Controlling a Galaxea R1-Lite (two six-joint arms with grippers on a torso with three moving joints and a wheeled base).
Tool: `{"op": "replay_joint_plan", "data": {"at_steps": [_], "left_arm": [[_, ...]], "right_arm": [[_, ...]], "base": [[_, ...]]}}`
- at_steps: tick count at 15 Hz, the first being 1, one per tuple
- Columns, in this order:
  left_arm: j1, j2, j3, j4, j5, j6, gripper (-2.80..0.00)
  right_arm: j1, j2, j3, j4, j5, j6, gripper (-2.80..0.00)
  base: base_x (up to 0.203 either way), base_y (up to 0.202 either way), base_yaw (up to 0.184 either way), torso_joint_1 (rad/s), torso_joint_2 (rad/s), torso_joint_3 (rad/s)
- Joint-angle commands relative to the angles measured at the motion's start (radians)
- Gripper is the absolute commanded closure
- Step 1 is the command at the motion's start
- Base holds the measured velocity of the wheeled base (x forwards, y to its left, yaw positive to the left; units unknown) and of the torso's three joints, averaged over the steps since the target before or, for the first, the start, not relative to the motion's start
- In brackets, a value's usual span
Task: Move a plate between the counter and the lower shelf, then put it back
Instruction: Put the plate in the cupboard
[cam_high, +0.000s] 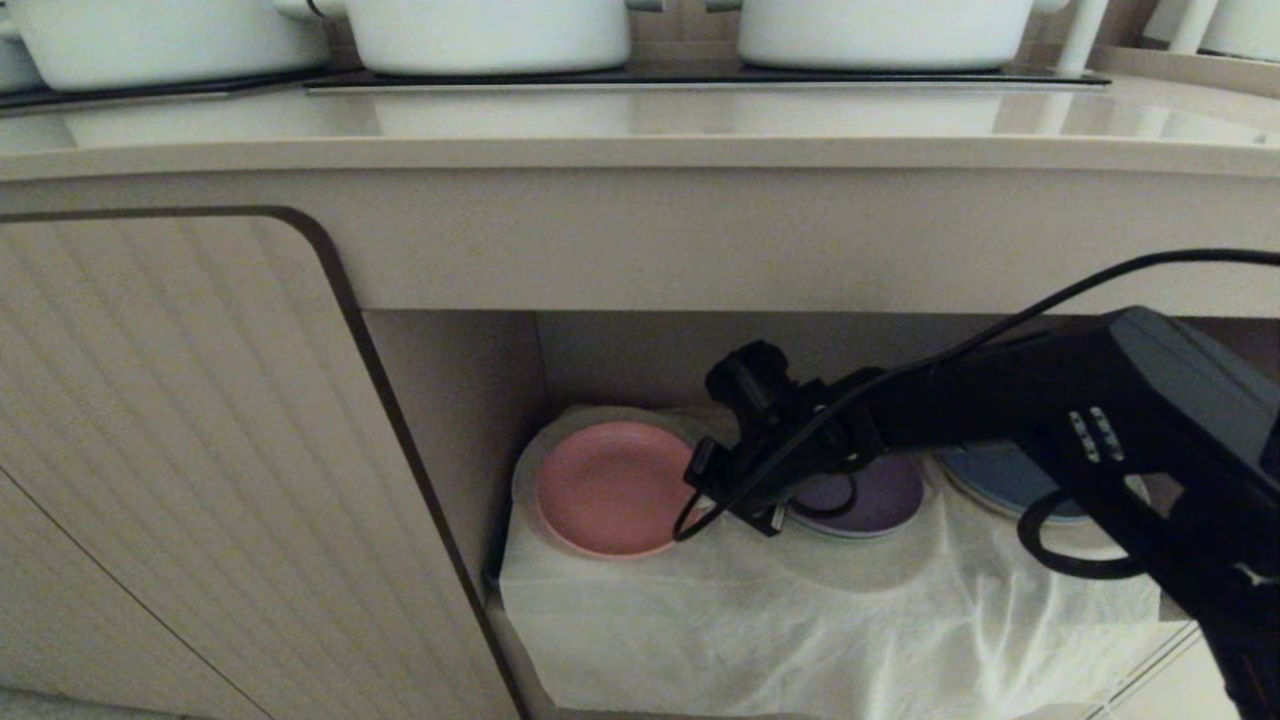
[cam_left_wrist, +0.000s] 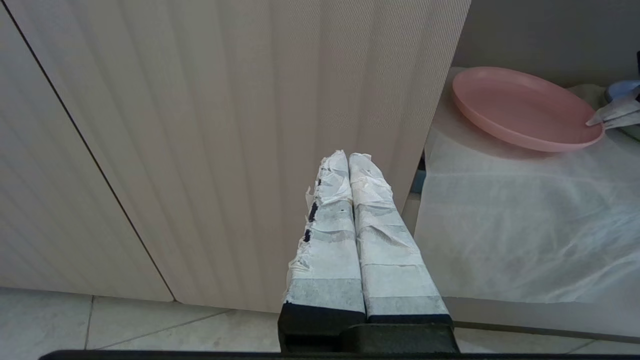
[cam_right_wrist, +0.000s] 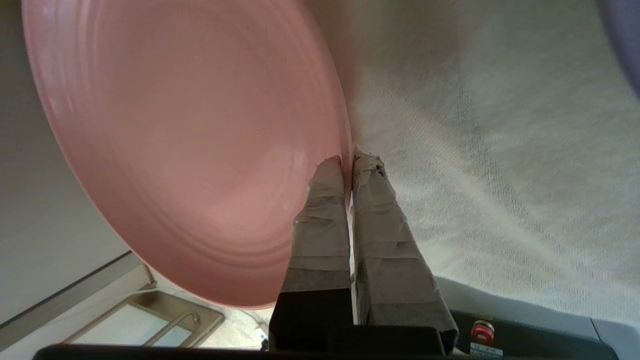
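The right end effector (cam_right_wrist: 348, 160) is clenched on the near-right rim of the pink plate (cam_high: 610, 487), one taped finger over the rim and one under it, with almost no gap between them. The plate sits at the left end of the cloth-draped lower shelf (cam_high: 800, 610), beneath the counter (cam_high: 640, 130), and a purple plate (cam_high: 880, 495) lies just to its right. The left end effector (cam_left_wrist: 350, 160) hangs idle before a ribbed cabinet door (cam_left_wrist: 225, 125), its fingers pressed together and holding nothing.

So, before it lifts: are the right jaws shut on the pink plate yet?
Shut on it: the right gripper pinches the pink plate by its rim, one finger each side.
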Motion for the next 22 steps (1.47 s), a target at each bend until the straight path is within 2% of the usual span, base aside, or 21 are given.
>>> {"op": "replay_joint_plan", "data": {"at_steps": [1, 3, 14, 17, 22], "left_arm": [[0.0, 0.001, 0.0, 0.0, 0.002, -0.001, 0.0], [0.0, 0.001, 0.0, 0.0, 0.001, -0.001, 0.0], [0.0, 0.001, 0.0, 0.0, 0.001, -0.001, 0.0], [0.0, 0.001, 0.0, 0.0, 0.0, -0.001, 0.0], [0.0, 0.001, 0.0, 0.0, 0.0, -0.001, 0.0]], "right_arm": [[0.0, 0.014, -0.001, 0.0, -0.021, 0.005, 0.0], [0.003, 0.025, -0.007, 0.005, -0.049, 0.007, 0.0], [0.013, 0.038, -0.057, 0.022, -0.055, 0.008, 0.0], [0.013, 0.051, -0.1, 0.027, -0.059, 0.037, 0.0], [0.015, 0.054, -0.095, 0.042, -0.06, 0.039, 0.0]], "base": [[0.0, 0.0, 0.0, 0.0, 0.0, 0.0], [0.0, 0.0, 0.0, 0.0, 0.0, 0.0], [0.0, 0.0, 0.0, 0.0, 0.0, 0.0], [0.0, 0.0, 0.0, 0.0, 0.0, 0.0], [0.0, 0.0, 0.0, 0.0, 0.0, 0.0]]}}
